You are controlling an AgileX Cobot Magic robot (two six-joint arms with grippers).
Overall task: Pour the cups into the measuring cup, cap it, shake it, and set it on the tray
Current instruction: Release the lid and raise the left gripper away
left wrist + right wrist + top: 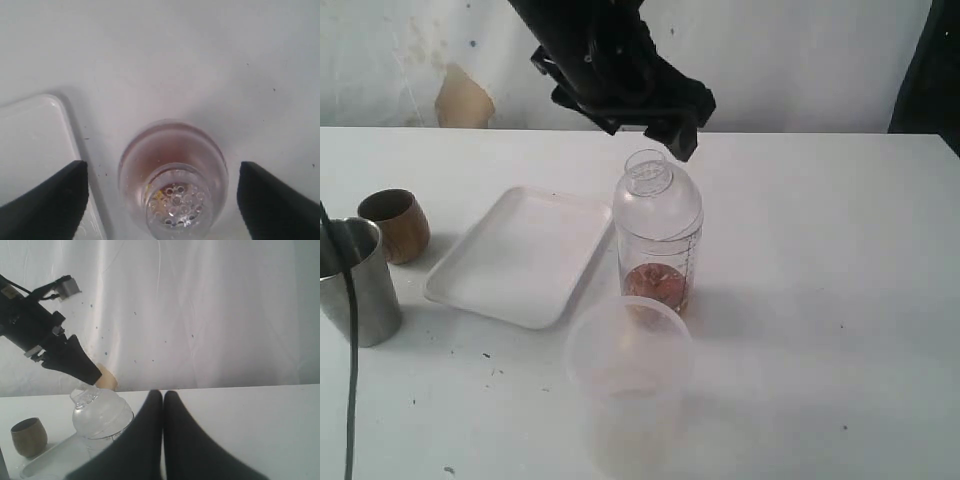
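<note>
Two cups on the desk, one wooden cup (395, 226) and one steel tumbler (362, 285); one measuring cup (658, 235), one white tray (520, 258), one frosted tub (628, 362).

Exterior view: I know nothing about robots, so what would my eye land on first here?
The tall clear plastic measuring cup, with a domed cap and brownish contents, stands mid-table, and the black left gripper hangs open just above it. To its left in that view lies the flat white plastic tray, and a wide frosted translucent plastic tub stands blurred nearest the camera.
</note>
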